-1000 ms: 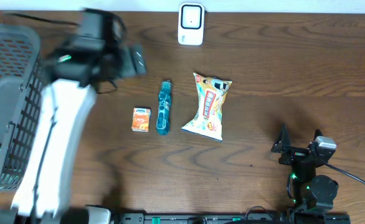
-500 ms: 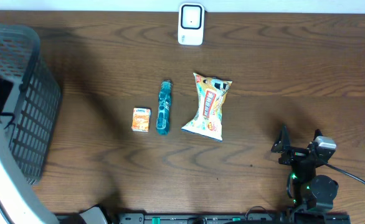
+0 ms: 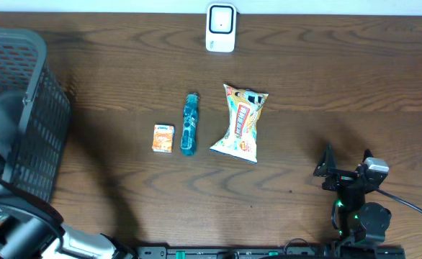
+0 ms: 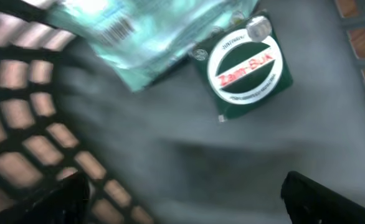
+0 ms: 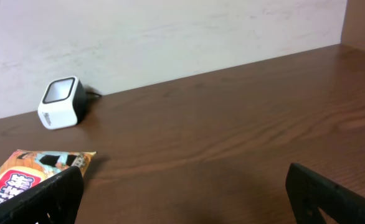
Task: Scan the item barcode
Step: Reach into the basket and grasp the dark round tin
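Note:
The white barcode scanner stands at the table's back middle; the right wrist view shows the scanner too. An orange carton, a teal bottle and a snack bag lie mid-table. My left gripper is open inside the grey basket, above a green box with a round white label and a pale teal packet. At the front right, my right gripper rests open and holds nothing.
The basket's mesh wall runs close by the left finger. In the right wrist view the snack bag lies just beyond the left finger. A black cable trails from the right arm's base.
My left arm has swung from the table's back left across the basket to the front left corner. The right arm and the table items have not moved.

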Action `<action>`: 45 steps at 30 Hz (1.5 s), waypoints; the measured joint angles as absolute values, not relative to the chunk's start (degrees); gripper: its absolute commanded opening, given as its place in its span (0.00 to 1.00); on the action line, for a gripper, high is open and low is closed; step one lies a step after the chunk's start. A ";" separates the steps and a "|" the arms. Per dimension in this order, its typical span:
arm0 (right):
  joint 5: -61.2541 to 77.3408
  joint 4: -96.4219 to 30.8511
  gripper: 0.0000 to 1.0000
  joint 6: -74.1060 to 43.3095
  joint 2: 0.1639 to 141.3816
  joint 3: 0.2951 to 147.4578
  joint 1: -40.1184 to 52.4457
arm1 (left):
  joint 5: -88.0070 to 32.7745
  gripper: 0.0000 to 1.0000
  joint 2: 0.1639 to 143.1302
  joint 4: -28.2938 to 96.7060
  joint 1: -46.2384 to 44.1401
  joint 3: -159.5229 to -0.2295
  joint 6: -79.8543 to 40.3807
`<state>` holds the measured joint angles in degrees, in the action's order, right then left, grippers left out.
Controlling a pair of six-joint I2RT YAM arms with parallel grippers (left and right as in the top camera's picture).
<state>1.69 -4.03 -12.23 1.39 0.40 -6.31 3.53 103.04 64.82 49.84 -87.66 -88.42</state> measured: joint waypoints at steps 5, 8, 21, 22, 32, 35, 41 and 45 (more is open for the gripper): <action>1.69 -4.03 0.99 -12.23 1.39 0.40 -6.31 | 4.25 0.98 107.55 63.05 49.82 -87.68 -95.85; 1.69 -4.03 0.99 -12.23 1.39 0.40 -6.31 | 6.17 0.98 109.19 60.64 49.82 -87.68 -98.61; 1.69 -4.03 0.99 -12.23 1.39 0.40 -6.31 | 12.25 0.98 111.28 55.70 53.95 -87.68 -100.51; 1.69 -4.03 0.99 -12.23 1.39 0.40 -6.31 | 12.40 0.98 112.18 55.70 54.46 -87.68 -100.49; 1.69 -4.03 0.99 -12.23 1.39 0.40 -6.31 | 10.61 0.99 120.16 55.70 54.87 -88.51 -98.83; 1.69 -4.03 0.99 -12.23 1.39 0.40 -6.31 | 10.63 0.82 120.36 55.92 54.98 -88.95 -94.61; 1.69 -4.03 0.99 -12.23 1.39 0.40 -6.31 | 9.69 0.45 120.44 55.09 55.05 -89.43 -84.47; 1.69 -4.03 0.99 -12.23 1.39 0.40 -6.31 | 6.44 0.44 120.40 54.26 55.53 -89.73 -79.07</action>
<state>1.69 -4.03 -12.23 1.39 0.40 -6.31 6.44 120.40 54.26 55.53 -89.73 -79.07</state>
